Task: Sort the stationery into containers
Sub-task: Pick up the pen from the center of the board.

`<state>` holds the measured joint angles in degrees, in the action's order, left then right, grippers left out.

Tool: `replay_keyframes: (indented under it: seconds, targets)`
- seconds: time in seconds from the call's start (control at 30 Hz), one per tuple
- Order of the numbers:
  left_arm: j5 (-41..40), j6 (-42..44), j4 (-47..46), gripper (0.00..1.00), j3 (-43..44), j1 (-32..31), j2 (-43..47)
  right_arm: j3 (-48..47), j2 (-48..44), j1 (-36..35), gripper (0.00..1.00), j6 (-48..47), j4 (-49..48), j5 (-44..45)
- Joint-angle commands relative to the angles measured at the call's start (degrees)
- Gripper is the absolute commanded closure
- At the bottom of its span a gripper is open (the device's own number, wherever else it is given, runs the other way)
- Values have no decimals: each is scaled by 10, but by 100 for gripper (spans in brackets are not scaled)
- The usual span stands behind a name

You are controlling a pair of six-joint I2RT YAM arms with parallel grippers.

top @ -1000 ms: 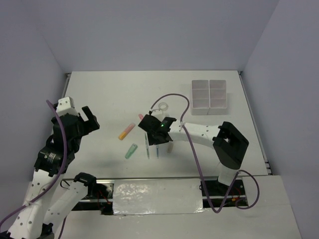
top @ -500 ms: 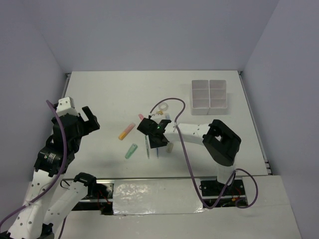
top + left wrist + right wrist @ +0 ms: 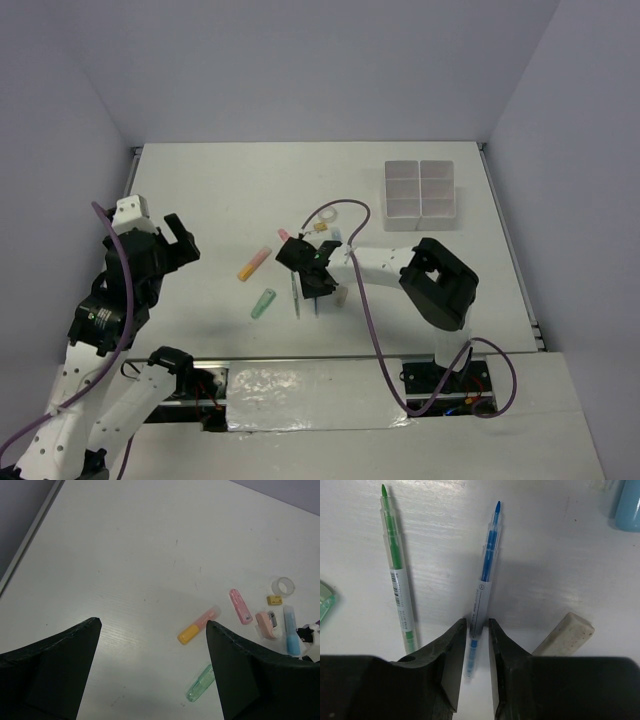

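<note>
Two right pincer [image 3: 477, 623] fingers [image 3: 450, 652] close astride the blue pen [image 3: 489, 550].

Right wrist view, upper left: green pen [image 3: 397, 575], clear barrel. Centre: blue pen [image 3: 485, 575], white label. Lower right: eraser [image 3: 565, 632] off-white. Left wrist view: highlighter [image 3: 198, 625] orange-pink; mint stick [image 3: 200, 683]; table [image 3: 125, 555] white.

The white table [image 3: 200, 200] is carrying a divided box [image 3: 420, 223], two pens [image 3: 400, 587], several highlighters [image 3: 192, 631], a tape ring [image 3: 283, 593] and an eraser [image 3: 565, 632].
</note>
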<state>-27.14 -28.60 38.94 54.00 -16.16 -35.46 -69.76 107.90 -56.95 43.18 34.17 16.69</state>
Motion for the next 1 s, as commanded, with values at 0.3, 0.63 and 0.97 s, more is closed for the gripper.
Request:
replay_keyframes:
  seconds: [0.3,0.63,0.97]
  targets:
    - [-3,-10,-12,1,5,-2,-7,-4,-2,4,87,9,-1,13]
    - [131,-140,-28,1,20,-4,-90,7,-219,9,100,-18,27,80]
    - [54,-323,-108,13,31,-220,-267,54,-504,93,100,-46,151,158]
